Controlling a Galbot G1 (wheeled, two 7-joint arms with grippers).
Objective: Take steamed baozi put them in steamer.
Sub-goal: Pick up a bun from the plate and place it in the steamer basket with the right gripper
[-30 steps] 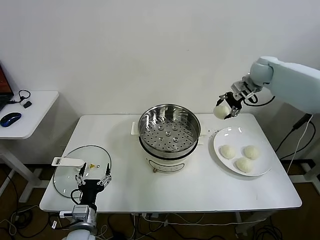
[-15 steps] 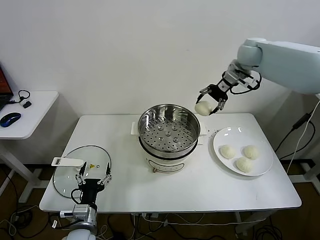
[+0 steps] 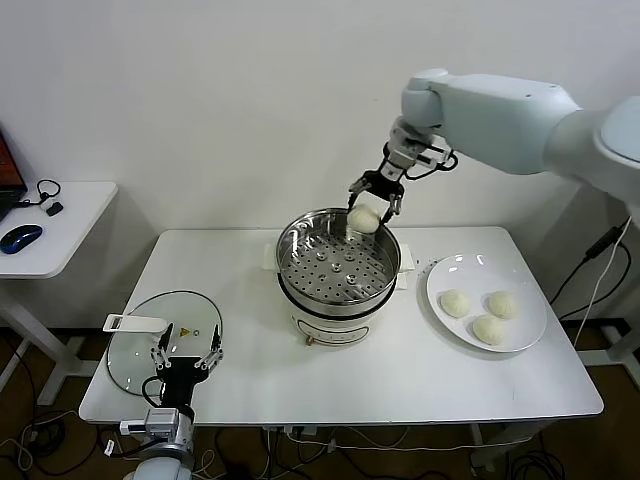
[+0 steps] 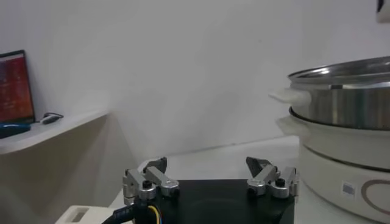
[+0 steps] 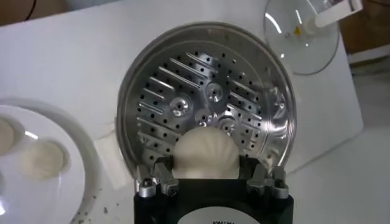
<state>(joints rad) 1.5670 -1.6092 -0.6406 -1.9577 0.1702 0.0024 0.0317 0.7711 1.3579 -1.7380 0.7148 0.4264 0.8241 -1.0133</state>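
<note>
Your right gripper (image 3: 374, 200) is clamped on one smooth off-white domed baozi bun (image 3: 362, 219), held above the far rim of the round shiny stainless-steel steamer basket (image 3: 300, 268) with its perforated floor. To the right of that steamer, three more buns (image 3: 481, 312) lie on the flat round white plate (image 3: 530, 335). Your left gripper (image 3: 186, 361) sits parked near-left of the steamer, above the round glass lid (image 3: 135, 358), fingers spread apart and holding nothing.

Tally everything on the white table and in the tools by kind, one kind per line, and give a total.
Small round off-white dough buns: 4, three on the plate, one held in the right tool
Round shiny stainless-steel steamer basket on white pot base: 1
Flat round white plate: 1
Round glass lid with white handle: 1
Total: 7
</note>
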